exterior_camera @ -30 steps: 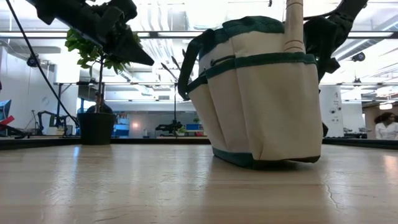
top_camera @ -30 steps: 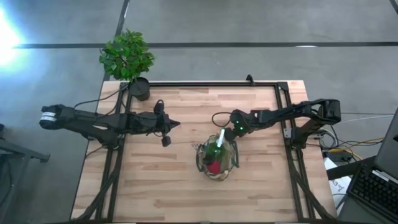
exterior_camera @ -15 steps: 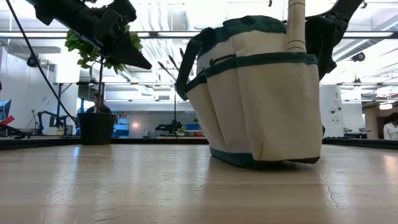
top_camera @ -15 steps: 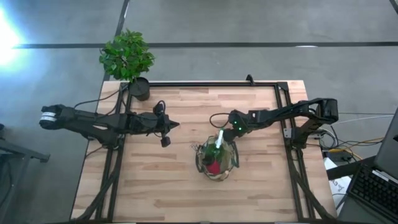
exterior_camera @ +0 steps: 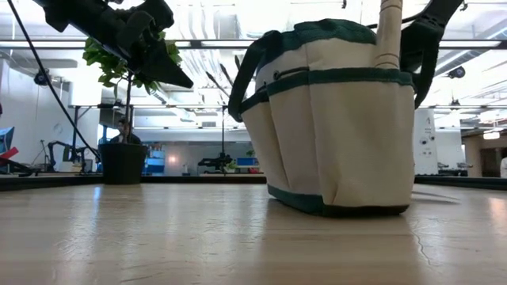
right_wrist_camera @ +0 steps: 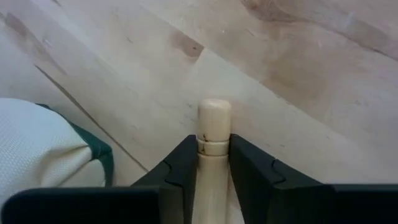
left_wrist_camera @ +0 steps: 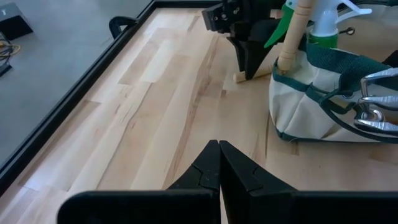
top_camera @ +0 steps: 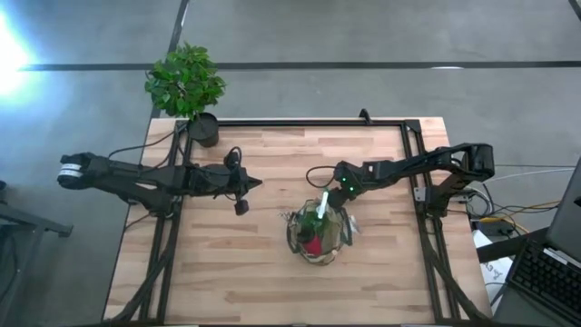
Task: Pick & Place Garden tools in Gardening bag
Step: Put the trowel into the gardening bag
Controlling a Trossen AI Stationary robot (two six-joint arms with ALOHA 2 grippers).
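Wood-plank desk point(top_camera: 245, 263), black frame, potted plant point(top_camera: 186, 84) at far left corner. Gardening bag point(exterior_camera: 337, 119) stands upright near desk centre, spray bottle point(left_wrist_camera: 328, 25) and red glove point(top_camera: 311, 243) inside. Right hand point(right_wrist_camera: 213, 171) clamped on a wooden tool handle point(right_wrist_camera: 213, 134) (lying on the desk beside the bag). Left hand point(left_wrist_camera: 219, 168) fully closed, empty, hovering left of the bag.

light wood table point(top_camera: 254, 263): gardening bag point(top_camera: 317, 238) near middle, plant pot point(top_camera: 203, 130) at corner.
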